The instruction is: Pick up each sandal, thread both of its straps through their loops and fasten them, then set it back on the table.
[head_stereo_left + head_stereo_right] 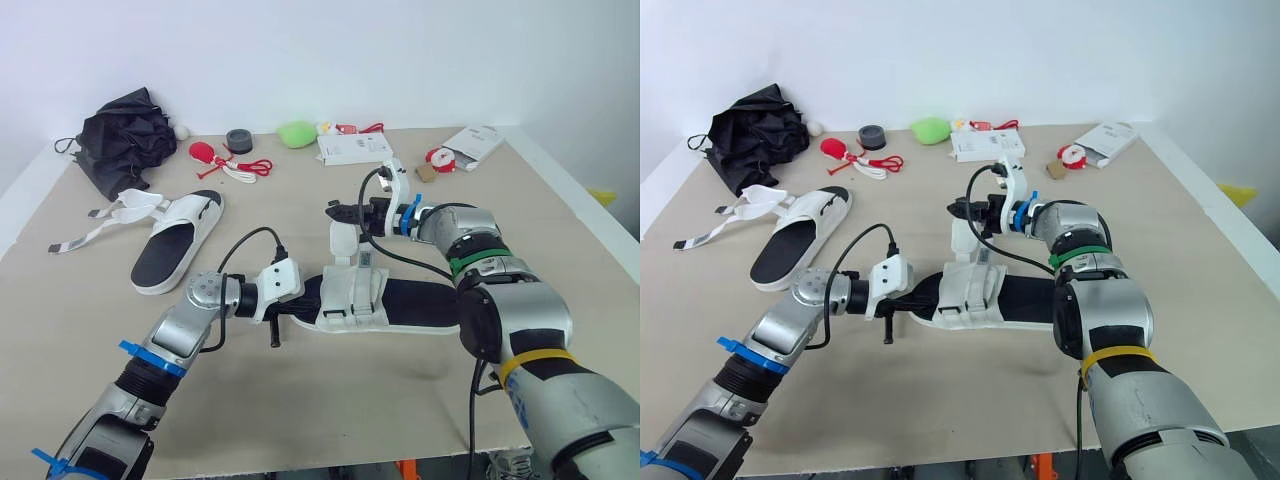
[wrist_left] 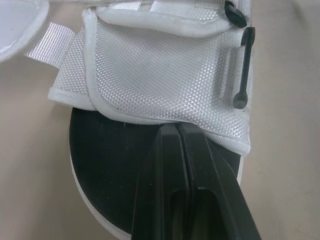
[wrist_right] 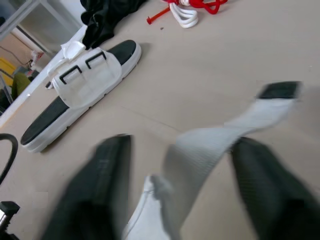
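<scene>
Near sandal (image 1: 400, 300) lay flat on the worktop (image 1: 340, 400), centre front. Left tool (image 2: 178, 137) had its fingers pressed together, tips on the black footbed at the edge of the white upper, pinning rather than gripping. Right tool (image 3: 181, 150) had its fingers apart, with one loose strap (image 3: 250, 117) rising between them, not pinched. Second sandal (image 1: 175, 245) sat well apart on the left, straps trailing loose. Likely a light sandal with a fairly stiff sole. The webbing strap looked soft and floppy, so it could slip. Best grip seemed near its dark tip while the sole was held down.
</scene>
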